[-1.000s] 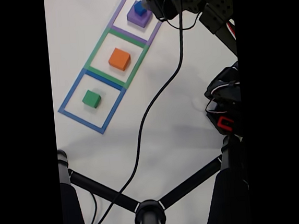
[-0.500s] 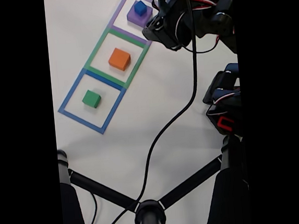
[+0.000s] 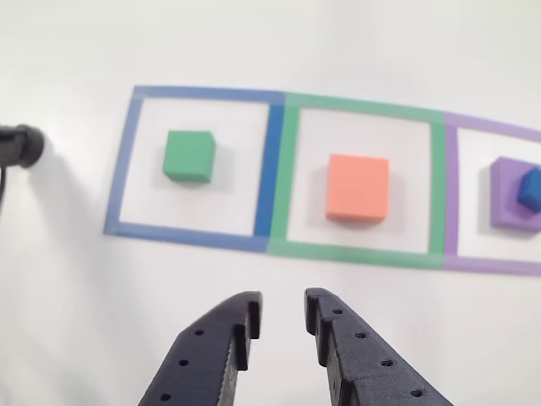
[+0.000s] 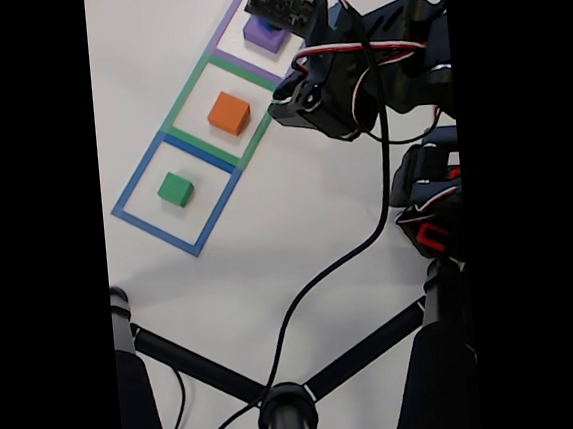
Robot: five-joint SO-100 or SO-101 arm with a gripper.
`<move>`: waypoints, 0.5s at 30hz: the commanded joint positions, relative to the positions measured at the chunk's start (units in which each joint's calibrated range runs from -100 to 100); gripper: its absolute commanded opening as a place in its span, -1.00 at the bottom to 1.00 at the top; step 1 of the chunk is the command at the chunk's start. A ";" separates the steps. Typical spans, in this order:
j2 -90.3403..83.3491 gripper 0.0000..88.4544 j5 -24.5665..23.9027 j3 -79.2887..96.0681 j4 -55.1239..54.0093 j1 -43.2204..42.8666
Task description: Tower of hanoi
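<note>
A: Cubes first. Taking the orange cube [image 3: 357, 188] as the landmark, where is everything sitting?

B: In the other view the orange cube is lying inside the green square outline [image 3: 363, 179], flat on the white worktop [image 3: 101, 321]. The green cube [image 3: 188, 156] is sitting to its left, well apart, inside the blue square outline [image 3: 193, 171]. The purple cube [image 3: 512, 196] is sitting to its right, inside the purple square outline [image 3: 494, 196], and the small dark blue cube [image 3: 530, 189] is resting on top of the purple one.

A: And in the fixed view?

B: There the row is running diagonally. The green cube [image 4: 175, 189] is lying below and left of the orange cube [image 4: 228, 113]; the purple cube [image 4: 267, 35] is lying above and right of it, partly hidden by the arm's camera board.

A: How is the tool standing?

B: The tool [image 3: 279, 313] is hovering in front of the orange cube, nearer the camera, over bare worktop. Its two black fingers [image 3: 342, 342] are standing slightly apart with nothing between them, so it is released. In the fixed view the arm [image 4: 354, 63] is reaching in just right of the orange cube, with a black cable [image 4: 313, 282] trailing below.
</note>
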 commanded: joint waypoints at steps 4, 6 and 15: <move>-0.33 -0.58 5.36 11.36 -13.17 -1.58; -0.57 -0.46 7.75 16.91 -19.49 -1.43; -0.57 -0.14 14.19 39.72 -47.41 -1.05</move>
